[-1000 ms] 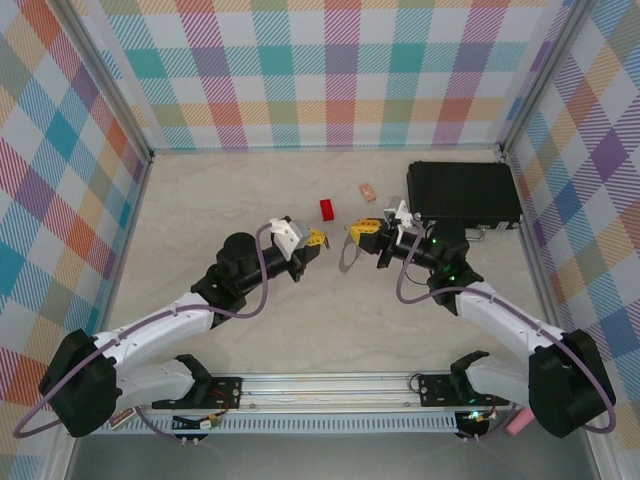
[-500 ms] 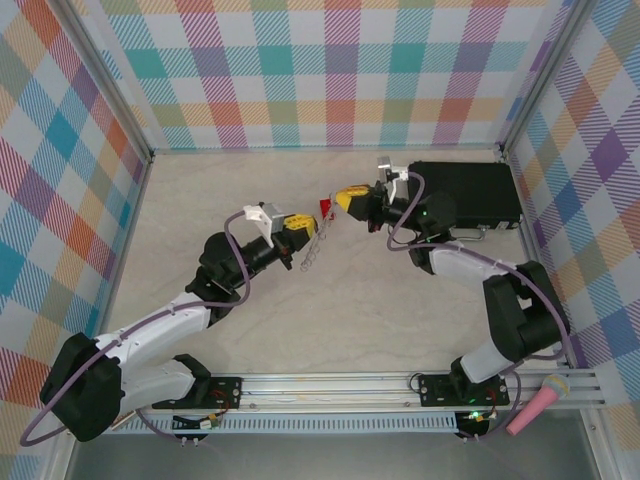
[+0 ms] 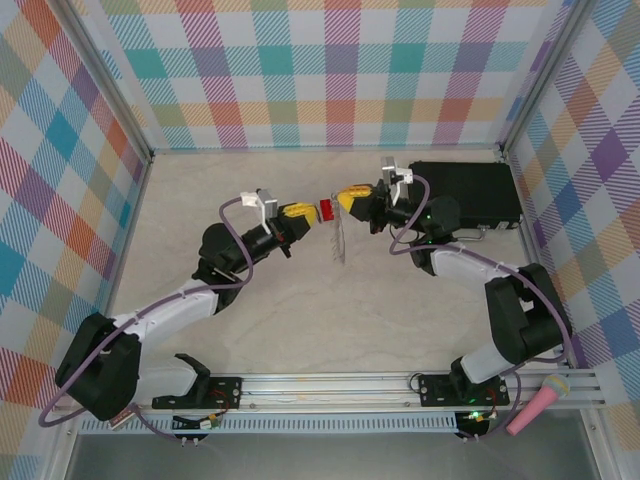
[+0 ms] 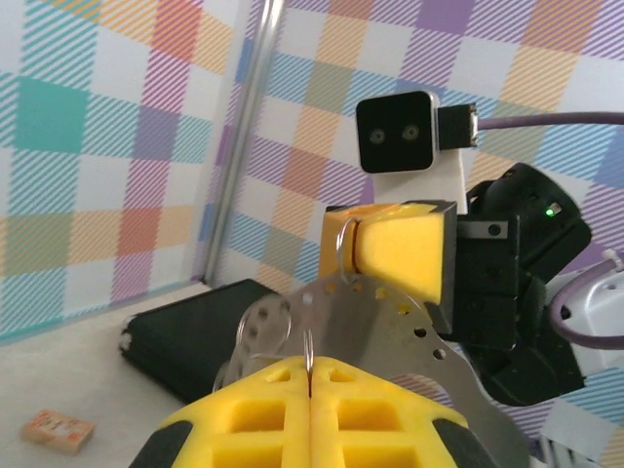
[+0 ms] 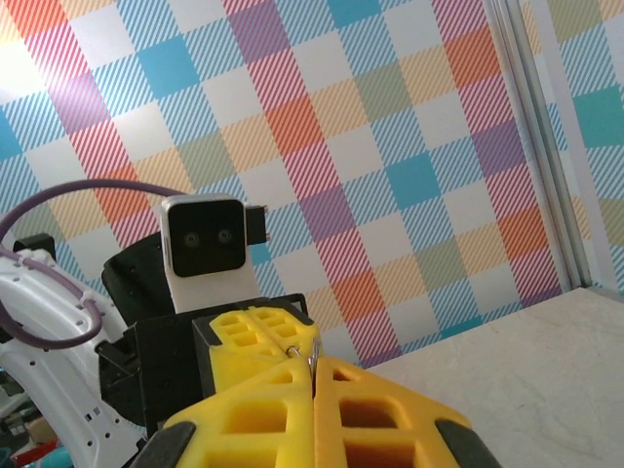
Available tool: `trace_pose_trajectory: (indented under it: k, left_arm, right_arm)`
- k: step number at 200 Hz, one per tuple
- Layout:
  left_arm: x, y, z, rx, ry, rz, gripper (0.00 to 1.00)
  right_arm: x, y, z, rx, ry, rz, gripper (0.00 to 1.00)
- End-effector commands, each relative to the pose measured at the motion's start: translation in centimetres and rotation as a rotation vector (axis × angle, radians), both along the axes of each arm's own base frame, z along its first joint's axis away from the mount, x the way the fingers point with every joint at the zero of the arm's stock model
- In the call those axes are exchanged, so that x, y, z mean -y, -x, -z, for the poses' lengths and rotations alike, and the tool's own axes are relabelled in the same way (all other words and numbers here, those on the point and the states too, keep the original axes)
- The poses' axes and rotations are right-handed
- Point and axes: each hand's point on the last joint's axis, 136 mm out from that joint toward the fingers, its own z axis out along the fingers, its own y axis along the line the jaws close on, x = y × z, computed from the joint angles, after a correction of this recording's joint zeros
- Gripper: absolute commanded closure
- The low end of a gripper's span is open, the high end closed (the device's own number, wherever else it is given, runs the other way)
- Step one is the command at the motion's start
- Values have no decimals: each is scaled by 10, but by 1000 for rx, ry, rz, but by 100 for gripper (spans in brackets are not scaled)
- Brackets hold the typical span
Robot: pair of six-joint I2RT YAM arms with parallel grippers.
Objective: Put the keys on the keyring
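The keyring [image 3: 338, 238], a flat grey ring with holes and wire loops, hangs edge-on in the air between both grippers. My left gripper [image 3: 308, 212] is shut, and in the left wrist view a thin wire loop of the keyring [image 4: 375, 322] is pinched between its yellow pads [image 4: 309, 375]. My right gripper [image 3: 346, 200] faces it, also shut, holding a wire loop that runs through the ring's upper edge [image 4: 343, 255]. In the right wrist view a wire loop sticks out of the shut right gripper [image 5: 314, 375], with the left gripper [image 5: 255, 327] just beyond. The keys are out of view.
A red block [image 3: 326, 208] lies on the table just behind the two tips. The black case [image 3: 465, 192] sits at the back right beside the right arm. A small tan block [image 4: 58, 429] lies on the table near the case. Checkered walls close three sides.
Both grippers have moved toward the back of the table. The keyring, which hung under the left gripper half a second ago, now hangs between the two tips.
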Motion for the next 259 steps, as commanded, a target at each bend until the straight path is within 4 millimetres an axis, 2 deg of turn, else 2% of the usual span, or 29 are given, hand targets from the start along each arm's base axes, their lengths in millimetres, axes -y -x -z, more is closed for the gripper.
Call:
trace_pose_trajectory:
  k: [1, 43, 91, 163, 259]
  left_arm:
    - [3, 16, -36, 104, 77, 105, 100]
    - [11, 22, -37, 111, 74, 181, 100]
    - [10, 22, -45, 105, 94, 227, 100]
    - [12, 24, -40, 80, 69, 271, 100]
    - [14, 28, -37, 81, 57, 308, 100]
  right_arm:
    - [5, 17, -16, 123, -18, 14, 100]
    - [2, 28, -14, 156, 17, -2, 100]
    - [-2, 37, -10, 194, 47, -8, 100]
    - [-8, 48, -7, 218, 61, -39, 100]
    - [-8, 51, -8, 234, 70, -15, 100]
